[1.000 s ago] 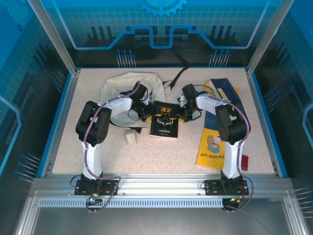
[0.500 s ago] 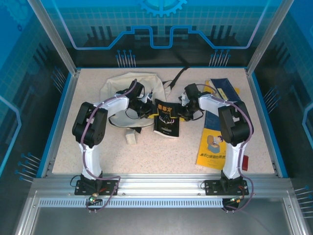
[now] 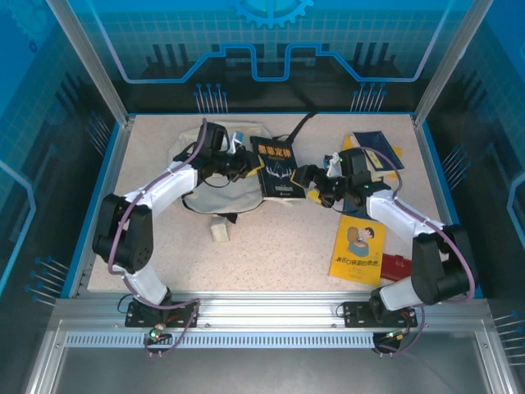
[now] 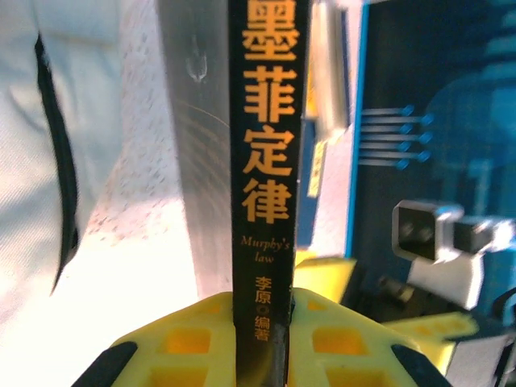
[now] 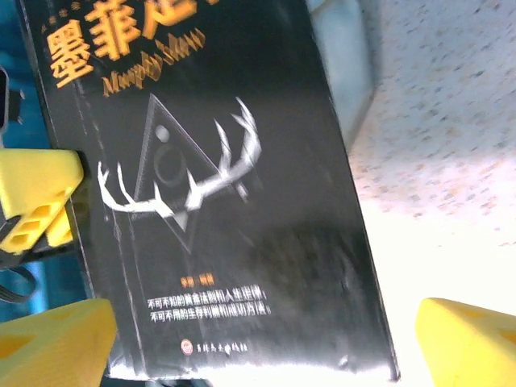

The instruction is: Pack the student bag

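Raised from mid-surface (image 3: 271, 246), the black book (image 3: 275, 167) is now pinched at its spine by the left hand (image 3: 246, 164) beside the student bag (image 3: 182, 152) lying far left, the right hand (image 3: 314, 182) spread wide beside it; loading seems underway, and the next move calls for finding the bag's opening.

There was one soft cream fabric backpack (image 3: 182, 149) and one small cream block (image 3: 218, 232). Books numbered at least four, among them one black paperback with orange title lettering (image 3: 275, 168), one thin yellow picture book (image 3: 358, 249) and one blue-and-yellow book (image 3: 377, 148). There was also one small red object (image 3: 398, 264).
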Available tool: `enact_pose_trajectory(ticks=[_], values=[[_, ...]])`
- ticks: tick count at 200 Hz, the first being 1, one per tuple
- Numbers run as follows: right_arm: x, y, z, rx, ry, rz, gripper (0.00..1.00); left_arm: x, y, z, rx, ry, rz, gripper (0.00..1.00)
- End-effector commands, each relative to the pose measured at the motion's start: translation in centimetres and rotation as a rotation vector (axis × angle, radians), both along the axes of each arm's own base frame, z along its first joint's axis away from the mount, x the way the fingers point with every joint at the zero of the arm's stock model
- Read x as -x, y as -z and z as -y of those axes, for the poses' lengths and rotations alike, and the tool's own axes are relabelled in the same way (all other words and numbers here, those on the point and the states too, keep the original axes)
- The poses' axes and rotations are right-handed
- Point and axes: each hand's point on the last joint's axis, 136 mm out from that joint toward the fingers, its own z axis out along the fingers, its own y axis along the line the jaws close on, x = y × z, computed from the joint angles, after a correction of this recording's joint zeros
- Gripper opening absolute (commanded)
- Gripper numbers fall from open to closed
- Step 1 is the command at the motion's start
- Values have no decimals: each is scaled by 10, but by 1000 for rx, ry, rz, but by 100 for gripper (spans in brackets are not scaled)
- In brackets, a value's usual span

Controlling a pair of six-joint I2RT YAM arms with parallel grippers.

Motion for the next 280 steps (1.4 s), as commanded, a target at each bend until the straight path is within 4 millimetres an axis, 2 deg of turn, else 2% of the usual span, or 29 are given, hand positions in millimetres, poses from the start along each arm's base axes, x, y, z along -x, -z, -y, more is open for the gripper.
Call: enact_pose_trajectory(ticks=[1,31,53,98,128,157,192,241,280], values=[[-2,-37,-19,-190,53,29,99,-20,-56,-7,130,-136,105,4],[0,-57,-34,-287,116,44,100,-32,-74,-13,226,-245,119,4],[-4,-69,-39,-364,170,41,100,-34,-78,-16,288,-298,103,4],[-22,-78,-41,-483,268,10,100,-33,-78,-24,347,-368,79,4],[-34,-80,-48,-543,286,-34,100,-32,-79,-25,377,-387,71,4],[-34,-76,-55,-549,296,-65,100,-32,-82,-27,377,-395,84,4],[-44,-70,-53,-567,332,-99,99,-29,-81,-25,385,-392,76,4],[-62,-81,-52,-622,370,-106,84,-22,-79,-24,412,-391,54,4],[-64,-76,-40,-613,426,-95,58,-17,-76,-26,405,-392,42,4]])
